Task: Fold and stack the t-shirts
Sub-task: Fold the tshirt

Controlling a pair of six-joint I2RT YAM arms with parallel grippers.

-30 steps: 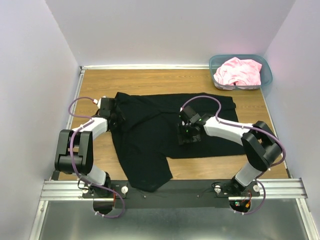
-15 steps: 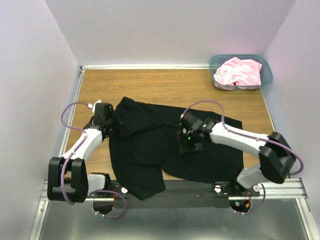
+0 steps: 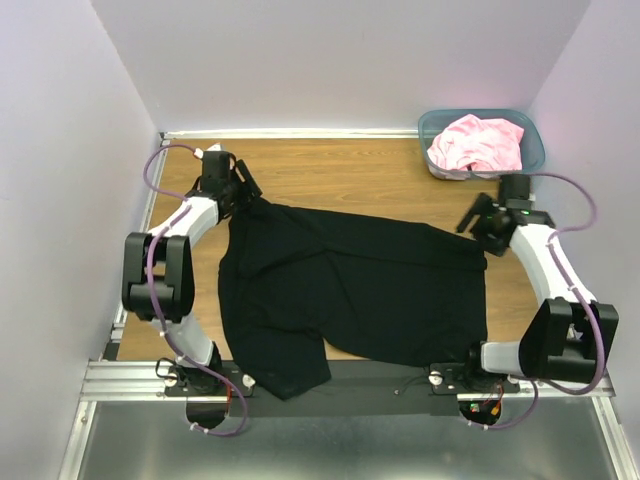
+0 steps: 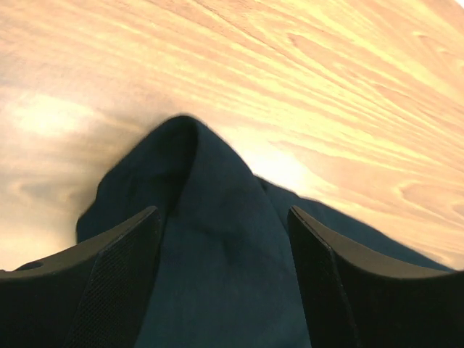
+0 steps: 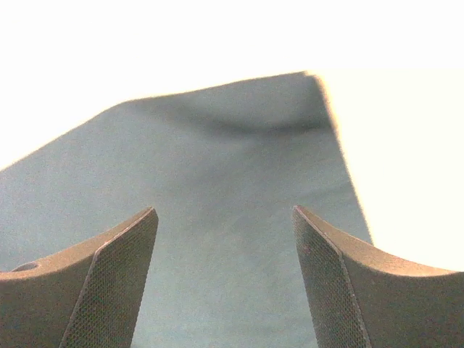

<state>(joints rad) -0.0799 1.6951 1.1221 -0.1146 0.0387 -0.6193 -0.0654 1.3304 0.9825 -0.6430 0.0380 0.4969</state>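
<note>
Top external view: black t-shirt point(image 3: 350, 290) lies spread across the table point(image 3: 340, 165), left gripper point(image 3: 242, 190) and right gripper point(image 3: 473, 217) at its far corners, both with jaws spread apart over the cloth, probably flattening it for folding, while the pink t-shirt point(image 3: 478, 143) sits bunched in the teal bin point(image 3: 536, 152).

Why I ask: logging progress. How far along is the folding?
Done: black t-shirt lies spread out. In hand: left gripper and right gripper, both open, sit at its far corners. Left: no fold yet; pink t-shirt sits crumpled in the bin, nothing stacked.
</note>
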